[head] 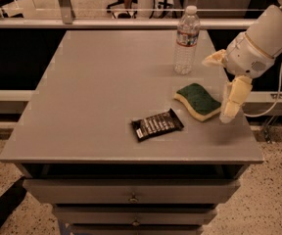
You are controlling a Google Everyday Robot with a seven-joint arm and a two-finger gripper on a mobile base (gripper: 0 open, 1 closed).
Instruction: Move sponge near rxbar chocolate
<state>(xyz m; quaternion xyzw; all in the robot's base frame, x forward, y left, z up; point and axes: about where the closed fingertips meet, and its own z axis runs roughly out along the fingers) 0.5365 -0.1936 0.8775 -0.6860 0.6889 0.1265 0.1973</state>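
The sponge (198,100), green top over a yellow base, lies flat on the grey table (97,82) near its right edge. The rxbar chocolate (157,125), in a dark wrapper with white lettering, lies just left and in front of it, a small gap apart. My gripper (223,82) is open and empty at the right of the sponge. One pale finger (231,101) hangs beside the sponge's right end, and the other (214,58) points left, behind the sponge. Neither finger grips the sponge.
A clear water bottle (186,39) stands upright at the back right of the table, behind the sponge and close to the gripper's upper finger. The table's right edge lies under the gripper. Drawers (131,198) are below the front edge.
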